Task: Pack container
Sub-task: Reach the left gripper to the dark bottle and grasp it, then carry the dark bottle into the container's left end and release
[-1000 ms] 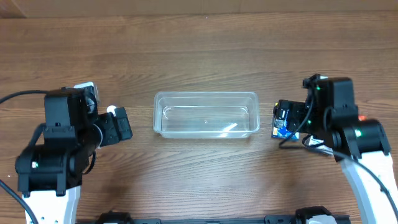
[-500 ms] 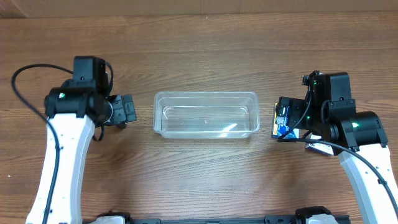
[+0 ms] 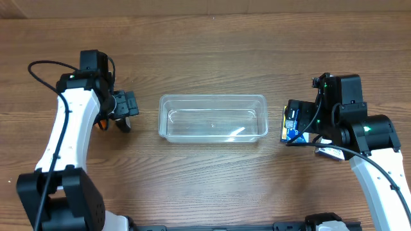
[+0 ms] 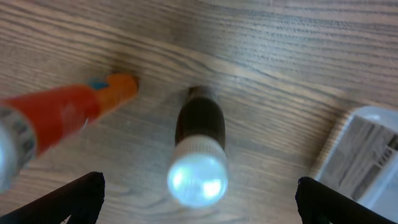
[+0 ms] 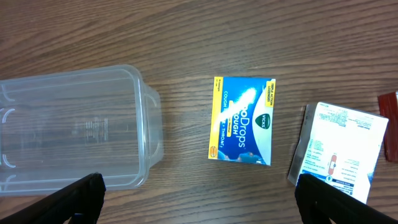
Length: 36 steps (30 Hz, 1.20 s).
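A brown wood-grain bench [image 3: 205,45] filled the view. A clear plastic rectangular container [image 3: 212,97] sat at its centre. The left fingers [image 4: 78,199] and right fingers [image 5: 81,196] were both spread wide, released.

Robot lab — arms [image 3: 64,135] at wooden table [image 3: 205,38].

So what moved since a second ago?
The left arm swung toward the table's far side, carrying its end effector a bit farther back. It stayed open and grabbed nothing. The right end effector barely shifted and is still open above the blue cough drops box. The clear container stayed put, still empty.
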Tool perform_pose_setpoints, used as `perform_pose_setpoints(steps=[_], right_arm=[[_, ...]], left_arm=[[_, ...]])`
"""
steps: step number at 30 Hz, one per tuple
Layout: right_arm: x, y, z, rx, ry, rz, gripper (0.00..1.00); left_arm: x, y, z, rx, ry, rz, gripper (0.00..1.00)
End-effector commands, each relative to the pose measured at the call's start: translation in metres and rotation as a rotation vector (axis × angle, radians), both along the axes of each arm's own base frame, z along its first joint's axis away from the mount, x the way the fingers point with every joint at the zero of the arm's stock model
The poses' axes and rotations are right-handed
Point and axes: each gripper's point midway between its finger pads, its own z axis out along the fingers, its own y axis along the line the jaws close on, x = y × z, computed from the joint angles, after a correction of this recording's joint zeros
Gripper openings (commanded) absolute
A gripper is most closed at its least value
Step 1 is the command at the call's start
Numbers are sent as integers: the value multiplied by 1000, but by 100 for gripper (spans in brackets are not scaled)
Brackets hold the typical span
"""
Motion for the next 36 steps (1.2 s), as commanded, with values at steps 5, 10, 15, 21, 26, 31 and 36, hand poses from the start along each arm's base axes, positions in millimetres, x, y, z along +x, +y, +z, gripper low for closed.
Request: perform_pose_setpoints(steps=[5,10,15,21,26,31,36], right_arm=[[6,0,12,-2,-33,0,100],[6,0,12,-2,-33,0,100],[6,0,12,-2,-33,0,100],[6,0,12,-2,-34,0,100],[6,0,12,-2,-34,0,100],[6,0,12,-1,-33,0,100],[6,2,12,6,-32,4,100]], left_arm=[[17,0,-19,-10,8,-19,80],[19,0,-20,-9,6,-19,40],[16,0,-21,-10,15,-19,26],[15,-2,-10,-17,14,7,4],[25,-58,87,-38,-141,-138,4],[4,-135,132,-88,-238,-268,4],[3,-157,80,-73,-107,-303,4]])
